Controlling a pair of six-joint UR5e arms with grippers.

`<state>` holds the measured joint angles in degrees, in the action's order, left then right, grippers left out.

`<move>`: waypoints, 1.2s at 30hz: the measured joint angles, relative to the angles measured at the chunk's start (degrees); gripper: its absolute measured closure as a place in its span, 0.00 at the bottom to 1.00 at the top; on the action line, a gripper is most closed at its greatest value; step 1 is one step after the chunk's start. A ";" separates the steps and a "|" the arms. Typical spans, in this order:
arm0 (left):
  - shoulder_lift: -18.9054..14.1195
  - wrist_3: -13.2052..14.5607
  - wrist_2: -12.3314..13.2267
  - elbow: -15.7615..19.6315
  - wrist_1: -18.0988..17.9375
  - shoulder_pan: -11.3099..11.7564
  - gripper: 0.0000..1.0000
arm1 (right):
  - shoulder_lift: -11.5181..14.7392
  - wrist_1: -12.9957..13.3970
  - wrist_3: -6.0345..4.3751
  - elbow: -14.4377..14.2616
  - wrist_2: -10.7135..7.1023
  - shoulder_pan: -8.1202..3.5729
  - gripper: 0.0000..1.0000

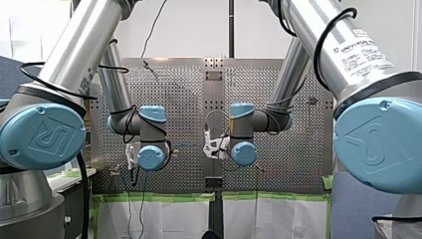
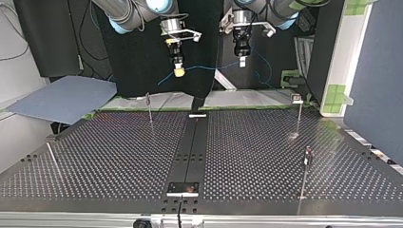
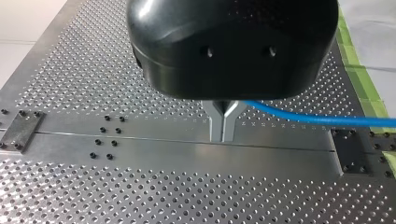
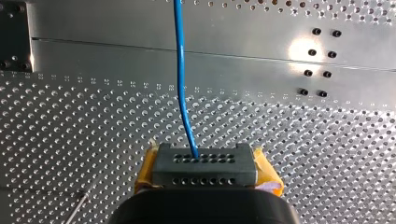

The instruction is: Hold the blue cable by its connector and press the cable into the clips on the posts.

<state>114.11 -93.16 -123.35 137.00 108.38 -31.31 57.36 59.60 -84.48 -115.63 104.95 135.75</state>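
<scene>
High above the perforated table (image 2: 119, 156), the thin blue cable (image 2: 209, 66) hangs in a shallow sag between both grippers. My right gripper (image 2: 178, 72), with yellow pads (image 4: 145, 169), is shut on the cable's dark perforated connector (image 4: 204, 171); the cable (image 4: 180, 70) runs straight ahead from it. My left gripper (image 3: 222, 135) has its metal fingers pressed together, and the cable (image 3: 317, 119) comes out beside their base. Thin posts with clips stand on the table: one post (image 2: 149, 107) at the top view's left, a second post (image 2: 298, 113) and a third post (image 2: 306, 167) at its right.
A dark centre strip (image 2: 192, 142) with a small plate (image 2: 183, 188) runs down the table's middle. A thin slanted rod (image 2: 52, 159) sits at the top view's left edge. A grey sheet (image 2: 62, 99) lies beyond the table's far left corner. Green tape (image 1: 159, 197) lines the table's edge.
</scene>
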 joint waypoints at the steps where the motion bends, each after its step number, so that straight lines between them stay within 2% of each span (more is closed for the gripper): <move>1: 0.00 0.00 0.00 0.00 0.00 0.00 1.00 | 0.00 0.00 0.00 0.00 0.00 0.00 1.00; 20: 0.29 0.40 -0.19 0.14 0.00 -0.33 1.00 | 0.01 0.00 0.00 0.00 0.03 0.00 1.00; 26: 2.59 1.75 -0.26 0.33 0.00 -2.20 1.00 | 0.08 0.00 0.00 0.00 0.08 0.00 1.00; 36: 7.58 1.93 -0.26 0.35 0.00 -2.62 1.00 | 0.09 0.00 0.00 0.00 0.09 0.00 1.00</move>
<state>121.69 -91.23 -123.61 137.35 108.38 -33.93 57.45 59.60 -84.48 -115.63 105.03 135.75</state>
